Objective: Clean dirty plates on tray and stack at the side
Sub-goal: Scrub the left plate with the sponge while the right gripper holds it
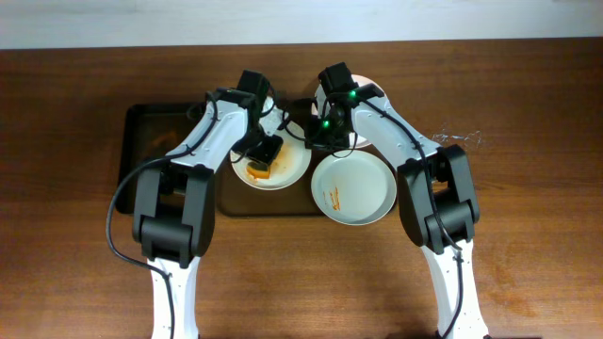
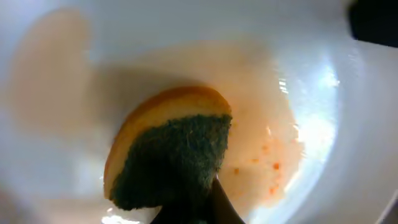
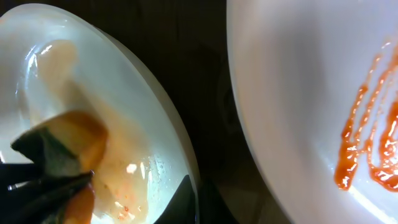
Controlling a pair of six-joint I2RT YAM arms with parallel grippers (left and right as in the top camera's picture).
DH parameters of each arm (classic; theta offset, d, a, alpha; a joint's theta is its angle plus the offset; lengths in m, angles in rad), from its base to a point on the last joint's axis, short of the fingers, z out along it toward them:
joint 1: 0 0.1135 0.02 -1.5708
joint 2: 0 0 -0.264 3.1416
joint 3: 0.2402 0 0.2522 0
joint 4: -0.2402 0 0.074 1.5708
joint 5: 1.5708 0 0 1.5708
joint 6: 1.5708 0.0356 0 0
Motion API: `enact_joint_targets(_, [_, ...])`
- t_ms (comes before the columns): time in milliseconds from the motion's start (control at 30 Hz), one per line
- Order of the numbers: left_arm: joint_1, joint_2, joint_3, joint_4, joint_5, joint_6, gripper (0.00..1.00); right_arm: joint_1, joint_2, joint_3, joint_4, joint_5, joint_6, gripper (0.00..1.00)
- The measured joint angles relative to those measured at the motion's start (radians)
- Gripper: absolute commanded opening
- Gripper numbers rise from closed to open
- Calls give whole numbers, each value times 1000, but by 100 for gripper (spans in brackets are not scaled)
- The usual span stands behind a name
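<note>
Wood table (image 1: 528,273) | left fingers (image 2: 219,208) clamped on sponge (image 2: 174,155), against smeared plate (image 2: 305,130) | right fingers (image 3: 186,202): cannot tell

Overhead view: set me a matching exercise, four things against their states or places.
Things
1. orange sponge with dark green scouring face
2. left round white plate
3. right round white plate
4. large brown rounded-rectangle tray

States or places
A. carries thin red sauce streaks
B. lies beneath the sponged plate
C. gripped by the left pincer
D. pale orange smear, sponge pressed on it

Pairs: 1-C, 2-D, 3-A, 4-B.
</note>
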Motion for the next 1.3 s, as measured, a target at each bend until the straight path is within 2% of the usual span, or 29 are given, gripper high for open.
enact_joint_targets(67, [-4, 0, 0, -32, 39, 78, 0, 0, 0, 0, 0, 0, -3, 4])
enact_joint_targets(133, [-6, 0, -2, -50, 78, 106, 0, 0, 0, 0, 0, 0, -7, 4])
enact_joint_targets(233, [-6, 6, -10, -50, 178, 57, 0, 0, 0, 0, 0, 0, -7, 4])
enact_joint_targets(333, [-7, 9, -15, -26, 219, -154, 0, 0, 0, 0, 2, 0, -7, 4])
enact_joint_targets(367, [-10, 9, -16, -11, 206, -269, 0, -1, 0, 0, 4, 2, -6, 4])
enact_joint_targets(433, [-19, 8, -14, -1, 139, -547, 0, -1, 0, 0, 6, 0, -6, 4])
enact_joint_targets(567, [-33, -1, -5, 9, -82, -909, 0, 4, 0, 0, 14, -13, -4, 4])
enact_joint_targets(667, [-35, -2, -6, 70, -354, -1069, 0, 6, 0, 0, 15, -21, 5, 4])
enact_joint_targets(733, [-31, 3, -12, 116, -444, -1102, 0, 6, 0, 0, 15, -23, 8, 4])
enact_joint_targets(933, [-29, 14, -21, 253, -552, -1159, 0, 6, 0, 0, 15, -22, 13, 4])
enact_joint_targets(1033, [-34, 17, -24, 308, -569, -1137, 0, 6, 0, 0, 15, -19, 13, 4])
enact_joint_targets(1100, [-50, 24, -26, 352, -563, -1005, 0, 5, 0, 0, 14, -19, 14, 5])
enact_joint_targets(1233, [-79, 30, -26, 367, -499, -620, 0, 0, 0, 0, 13, -19, 13, 4])
enact_joint_targets(1300, [-90, 30, -23, 323, -496, -513, 0, -1, 0, 0, 10, -18, 12, 5])
